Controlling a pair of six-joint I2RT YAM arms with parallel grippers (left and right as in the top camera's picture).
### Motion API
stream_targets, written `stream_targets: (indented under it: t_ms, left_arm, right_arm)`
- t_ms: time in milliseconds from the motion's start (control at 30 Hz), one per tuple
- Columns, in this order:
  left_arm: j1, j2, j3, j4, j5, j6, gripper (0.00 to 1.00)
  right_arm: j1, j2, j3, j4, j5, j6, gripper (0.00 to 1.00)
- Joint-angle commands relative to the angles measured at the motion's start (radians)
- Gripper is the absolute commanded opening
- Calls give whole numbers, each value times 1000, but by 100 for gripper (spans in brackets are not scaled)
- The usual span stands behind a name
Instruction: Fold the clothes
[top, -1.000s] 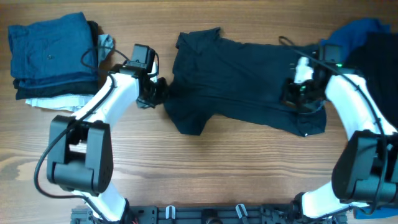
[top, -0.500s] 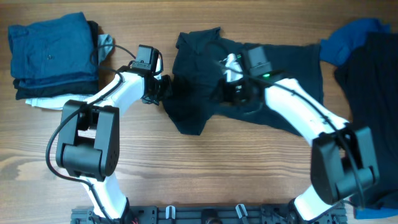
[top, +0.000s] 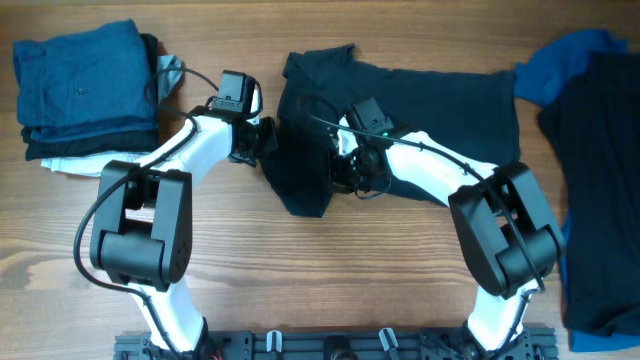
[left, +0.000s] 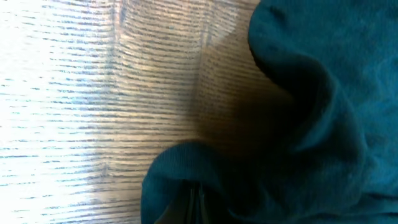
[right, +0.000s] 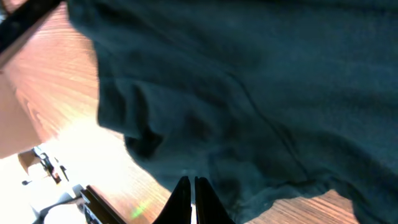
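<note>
Right gripper (top: 352, 172) is over the near left part of the shirt (top: 440, 110) now. A second ago it was out at the right hem, and the right side has stayed where it was, lying flat. Its fingers are pressed together on nothing, above the cloth. Left gripper (top: 265, 140) stays at the shirt's left edge, nipped tight on a bunched fold. I'd call it the first fold, not yet carried across. For room, there's bare worktop (top: 330, 280) all along the shirt's near side. The folded stack (top: 80, 80) sits well apart to its left, the loose heap (top: 600, 150) just beside its right edge. Little space beyond it.
</note>
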Motion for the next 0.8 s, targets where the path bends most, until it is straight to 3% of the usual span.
stream_targets:
  t_ms: [0, 533, 667, 767]
  left_arm:
    - [-3, 20, -4, 6, -12, 16, 4]
    - [-3, 20, -4, 55, -39, 16, 4]
    - [-3, 20, -4, 53, -39, 16, 4]
    - [-3, 20, -4, 50, -39, 16, 4]
  right_arm:
    - [9, 34, -12, -18, 2, 64, 4]
    - [-77, 43, -14, -143, 88, 42, 4]
    - [-99, 39, 0, -60, -263, -13, 4]
    - [-119, 39, 9, -40, -306, -8, 4]
